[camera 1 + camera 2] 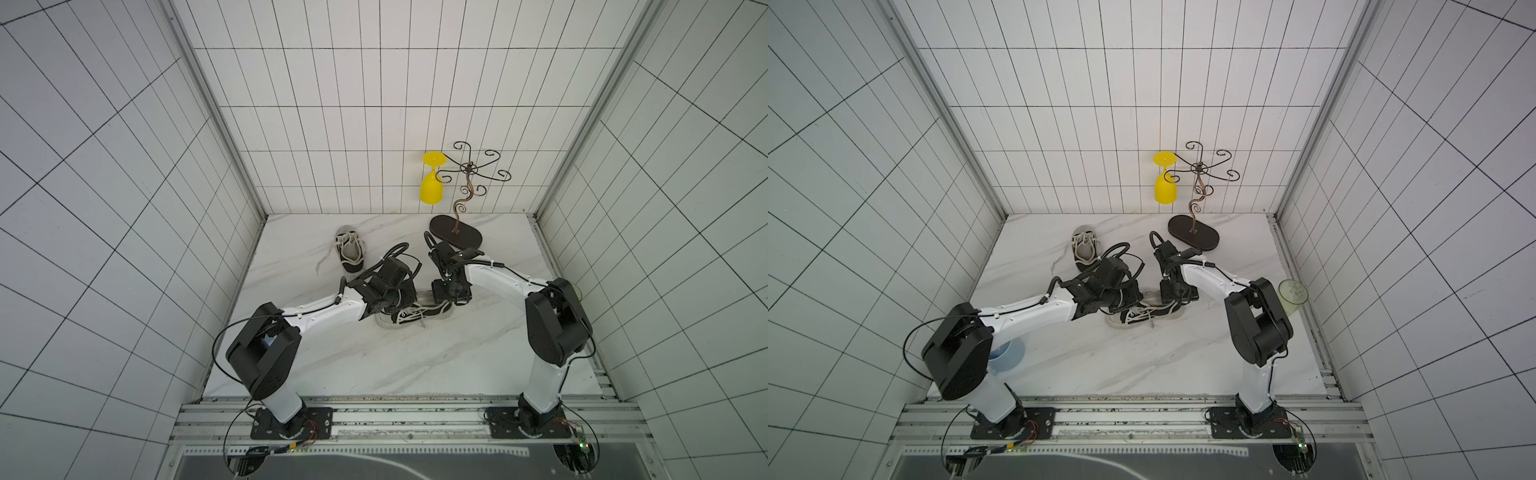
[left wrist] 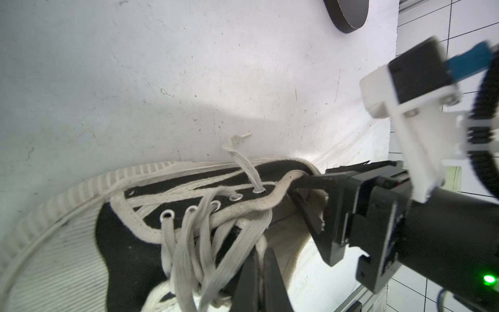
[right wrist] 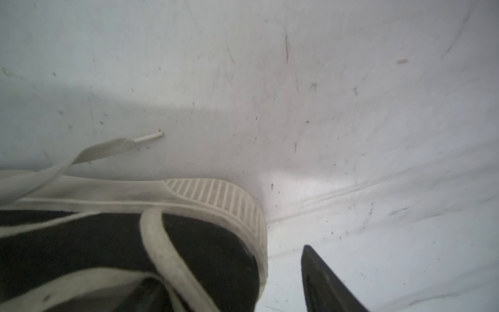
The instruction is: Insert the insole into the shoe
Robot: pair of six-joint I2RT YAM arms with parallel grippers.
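Black lace-up shoe [image 1: 419, 316] at mid tabletop [image 1: 374, 365], between both arms, toe toward the left arm, heel toward the right. Left gripper [image 2: 258, 281]: jaws pressed together among the laces [image 2: 189, 243]; hold on anything not determinable. Right gripper [image 1: 452, 300]: jaws spread, straddling the heel, one finger [image 3: 324, 283] outside, clear of the rubber. Pale surface inside the opening; insole or lining not distinguishable. Grey shoe [image 1: 350, 251] well apart, farther back.

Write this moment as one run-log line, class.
left gripper: shut at laces | right gripper: open, astride heel | black shoe: between them | insole: not discernible
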